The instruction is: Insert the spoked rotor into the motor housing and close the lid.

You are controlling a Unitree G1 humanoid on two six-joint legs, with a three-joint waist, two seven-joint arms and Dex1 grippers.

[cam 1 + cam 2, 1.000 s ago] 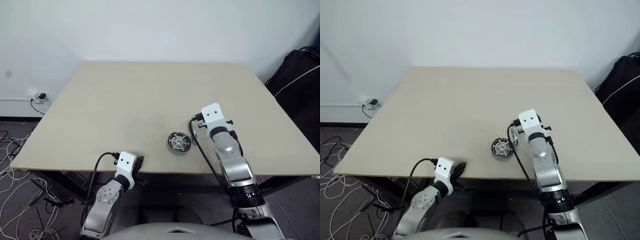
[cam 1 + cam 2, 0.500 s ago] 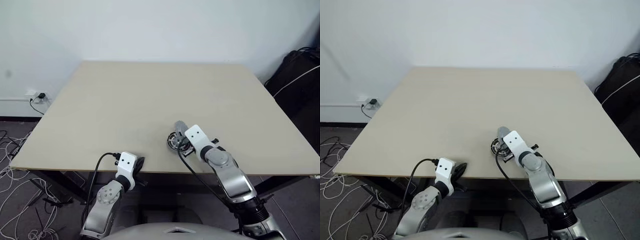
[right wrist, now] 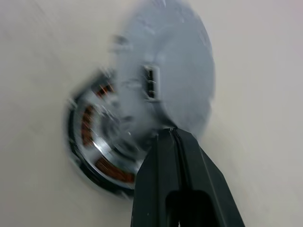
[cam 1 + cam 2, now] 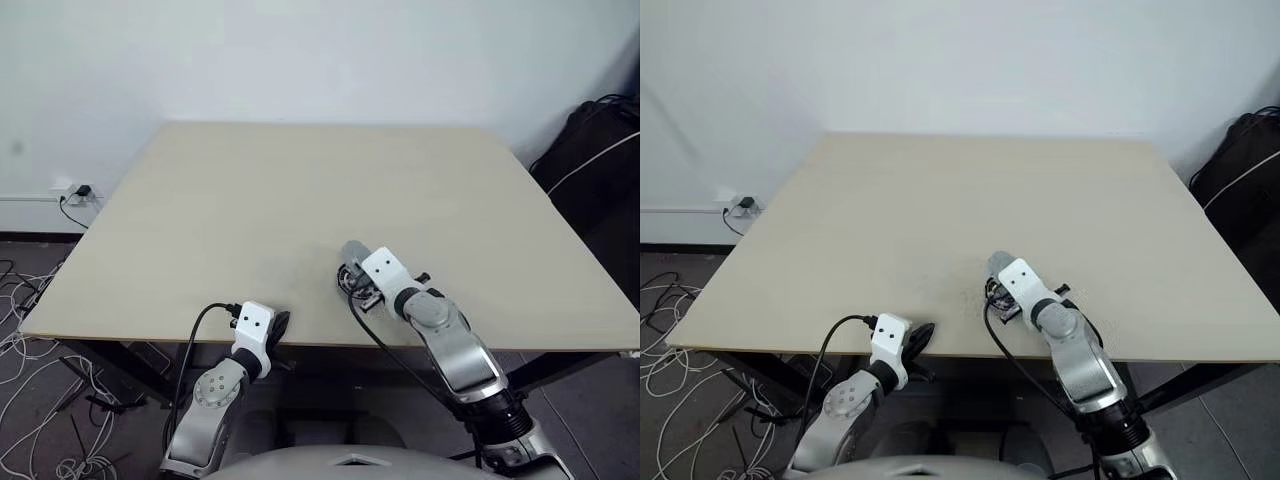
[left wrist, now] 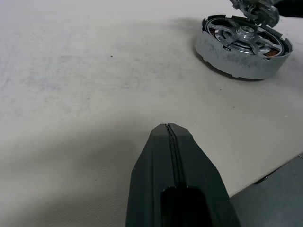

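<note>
Apparently one lid (image 3: 177, 71), pinched by right claw (image 3: 171, 135), tilts over one motor housing (image 5: 244, 46).

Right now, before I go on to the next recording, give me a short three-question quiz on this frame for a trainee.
1. True or false: the lid lies flat on the motor housing, fully closed.
2. What are the right gripper jaws shut on? A) the lid B) the motor housing C) nothing
3. How do the left gripper jaws stand, and do they hold anything?

Key:
1. False: the lid is tilted above the housing, whose spoked top is uncovered.
2. A
3. Shut and empty, low over the table near its front edge.
</note>
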